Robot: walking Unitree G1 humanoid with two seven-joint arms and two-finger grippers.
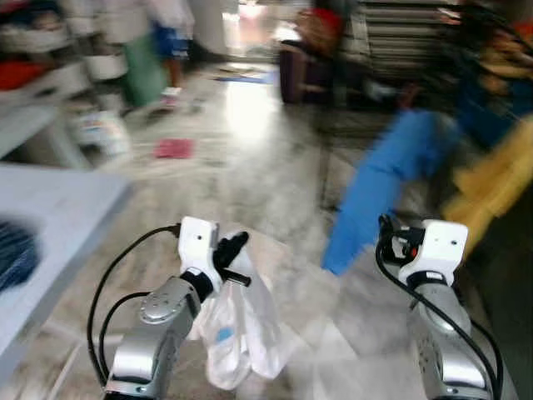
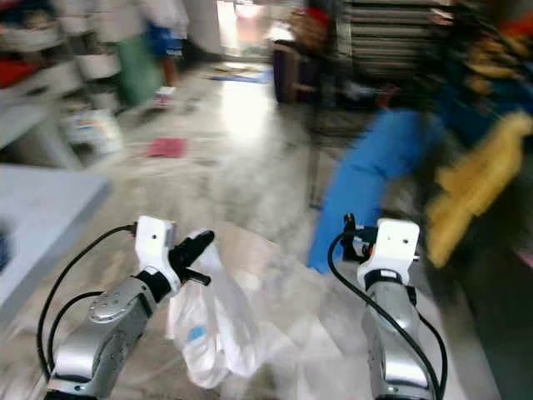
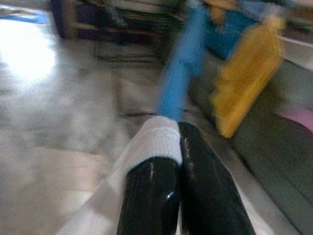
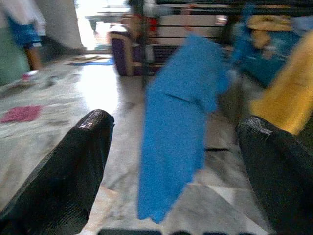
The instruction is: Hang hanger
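My left gripper [image 1: 236,262] is shut on a white garment [image 1: 237,329] that hangs limp below it, low in front of me. In the left wrist view the two black fingers [image 3: 205,191] press together with white cloth [image 3: 154,139] pinched at their tips. I cannot make out a hanger in the blur. My right gripper [image 4: 176,122] is held up at the right, open and with nothing in it. Beyond it a blue garment [image 1: 383,183] and a yellow one [image 1: 491,183] hang from a dark clothes rack [image 1: 391,37].
The whole picture is blurred by motion. A grey table [image 1: 58,208] with a dark blue cloth [image 1: 15,254] is at my left. A pink rag [image 1: 173,148] lies on the shiny tiled floor. White and blue clothes hang far back, near shelves.
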